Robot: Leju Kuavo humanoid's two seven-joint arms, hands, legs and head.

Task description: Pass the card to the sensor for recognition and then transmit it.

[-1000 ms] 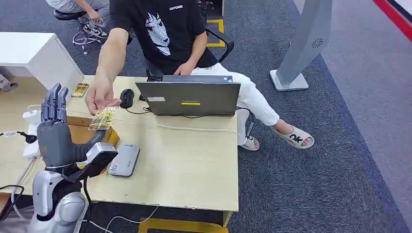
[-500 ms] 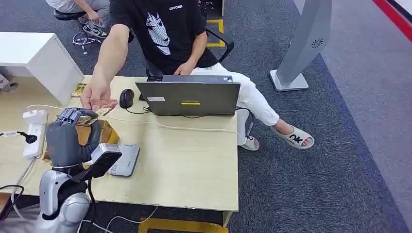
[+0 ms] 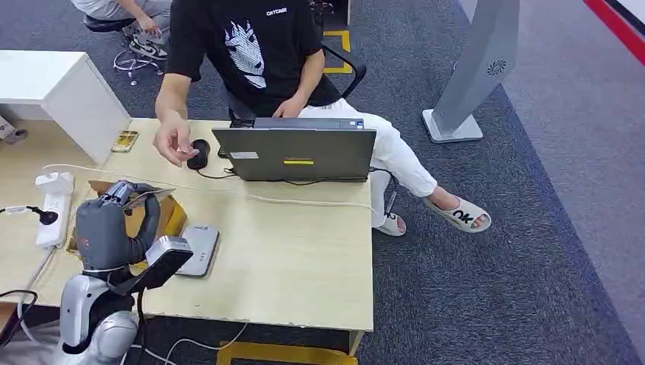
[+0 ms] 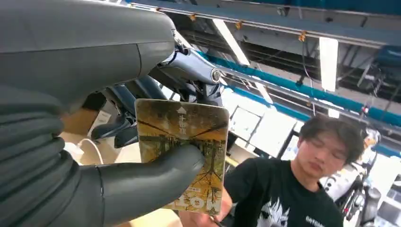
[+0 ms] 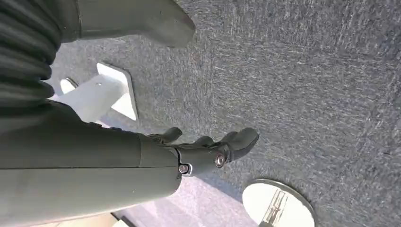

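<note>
We see our left hand [image 4: 94, 137] pinching a yellow-brown card [image 4: 182, 151], thumb pressed on its face and dark fingers [image 4: 189, 71] behind it. Beyond the card a person in a black printed T-shirt [image 4: 279, 203] sits under long ceiling lights [image 4: 326, 56].

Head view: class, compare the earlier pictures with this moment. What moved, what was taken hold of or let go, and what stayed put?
The person's hand let go of the card and drew back toward the mouse. The left hand, earlier upright with its fingers apart, closed and now pinches the card between thumb and fingers. The laptop, the grey sensor and the power strip stayed put.
</note>
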